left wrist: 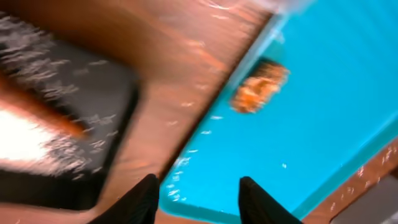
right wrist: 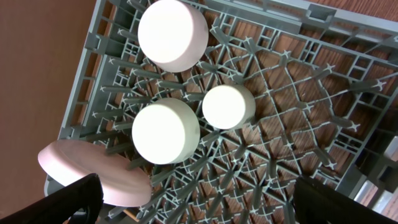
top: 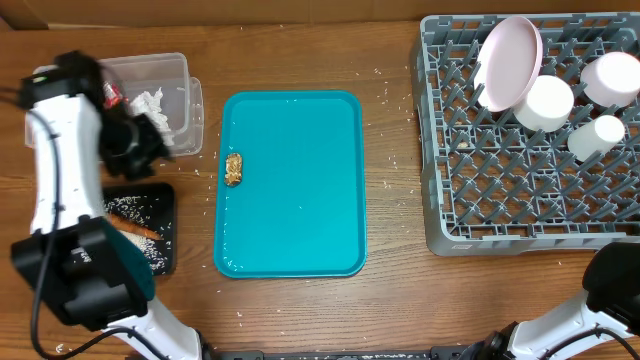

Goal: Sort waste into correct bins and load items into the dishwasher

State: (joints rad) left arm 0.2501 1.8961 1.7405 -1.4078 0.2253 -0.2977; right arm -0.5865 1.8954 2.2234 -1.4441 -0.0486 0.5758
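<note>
Teal tray (top: pixel 300 200) largely bare, brown scrap (top: pixel 233 168) inside left edge

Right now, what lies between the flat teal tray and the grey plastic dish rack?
Only bare brown wooden table with a few loose white rice grains, shown in the overhead view.

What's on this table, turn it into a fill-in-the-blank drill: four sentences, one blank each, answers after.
On the teal tray lies one brown ___.
The orange ___ lies in the black tray.
The crumpled white ___ sits in the clear tub.
The pale ___ stands on edge in the dish rack.
Missing words: food scrap; carrot; napkin; plate.
</note>
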